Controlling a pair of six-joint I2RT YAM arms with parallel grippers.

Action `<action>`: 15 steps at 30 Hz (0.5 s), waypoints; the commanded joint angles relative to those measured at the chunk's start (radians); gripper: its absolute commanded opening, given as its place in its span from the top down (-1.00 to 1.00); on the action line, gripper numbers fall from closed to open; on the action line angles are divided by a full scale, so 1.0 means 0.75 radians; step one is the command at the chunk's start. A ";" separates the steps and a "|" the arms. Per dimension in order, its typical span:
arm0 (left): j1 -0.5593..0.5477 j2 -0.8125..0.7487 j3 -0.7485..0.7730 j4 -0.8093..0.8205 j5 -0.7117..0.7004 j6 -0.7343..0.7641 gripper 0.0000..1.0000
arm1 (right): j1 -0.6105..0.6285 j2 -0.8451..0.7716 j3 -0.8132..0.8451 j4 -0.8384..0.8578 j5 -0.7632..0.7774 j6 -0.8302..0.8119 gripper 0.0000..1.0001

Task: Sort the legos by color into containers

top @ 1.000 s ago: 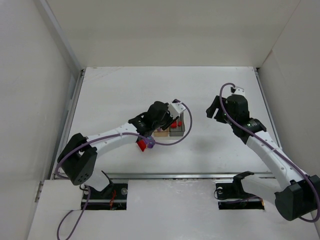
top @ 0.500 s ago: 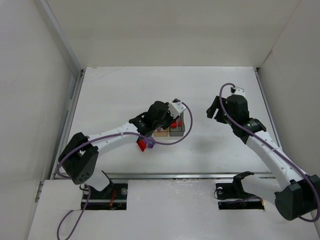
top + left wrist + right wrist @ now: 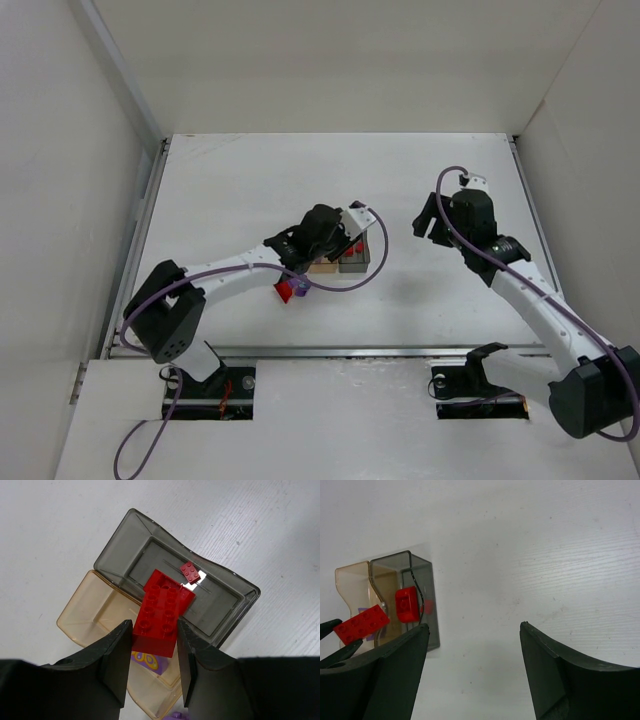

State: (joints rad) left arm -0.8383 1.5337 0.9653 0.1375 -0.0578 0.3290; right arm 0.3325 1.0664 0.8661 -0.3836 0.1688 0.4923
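Observation:
My left gripper is shut on a red brick and holds it above the two bins, over the seam between them. The dark grey bin holds a small red brick. The right wrist view shows a larger red brick in it too. The tan bin holds a purple brick with a yellow pattern. In the top view the left gripper covers most of the bins. My right gripper is open and empty, well to the right of the bins.
A red brick lies on the table left of the bins, under the left forearm, with a purple piece beside it. White walls close in the table on the left, back and right.
The left gripper with the red brick has shifted slightly to the right over the bins. The right arm has barely moved.

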 commanded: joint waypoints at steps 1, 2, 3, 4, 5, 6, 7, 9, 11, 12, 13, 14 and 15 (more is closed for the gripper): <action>-0.007 0.004 0.024 0.060 0.038 0.015 1.00 | -0.006 0.014 0.007 0.055 0.012 -0.026 -0.57; -0.007 0.017 0.024 0.060 0.038 0.015 0.99 | -0.006 0.014 0.007 0.055 0.012 -0.026 -0.57; -0.007 0.033 0.038 0.060 0.050 0.015 0.96 | -0.006 0.026 0.007 0.067 0.012 -0.026 -0.57; -0.007 0.033 0.059 0.060 0.050 0.015 0.96 | -0.006 0.026 0.007 0.068 0.012 -0.026 -0.57; -0.007 0.049 0.059 0.060 0.050 0.015 0.93 | -0.006 0.026 0.007 0.068 0.012 -0.026 -0.57; -0.007 0.049 0.071 0.060 0.063 0.015 0.90 | -0.006 0.026 0.007 0.068 0.012 -0.026 -0.57; -0.007 0.062 0.071 0.060 0.063 0.015 0.90 | -0.006 0.038 0.007 0.068 0.012 -0.026 -0.57; -0.007 0.074 0.085 0.060 0.063 0.015 0.84 | -0.006 0.038 0.019 0.068 0.012 -0.026 -0.57; -0.019 0.088 0.099 0.060 0.063 0.015 0.61 | -0.006 0.038 0.019 0.053 0.012 -0.041 -0.57; -0.019 0.088 0.100 0.060 0.063 0.015 0.50 | -0.006 0.038 0.019 0.053 0.012 -0.041 -0.57; -0.019 0.102 0.112 0.060 0.063 0.028 0.34 | -0.006 0.024 0.019 0.053 0.012 -0.041 -0.57; -0.034 0.103 0.128 0.060 0.063 0.028 0.12 | -0.006 0.024 0.019 0.041 0.012 -0.041 -0.57; -0.034 0.115 0.128 0.060 0.063 0.028 0.05 | -0.006 0.012 0.019 0.041 0.024 -0.041 -0.57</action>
State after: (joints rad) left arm -0.8494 1.6234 1.0023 0.1440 -0.0265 0.3416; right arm 0.3325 1.1004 0.8665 -0.3817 0.1692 0.4755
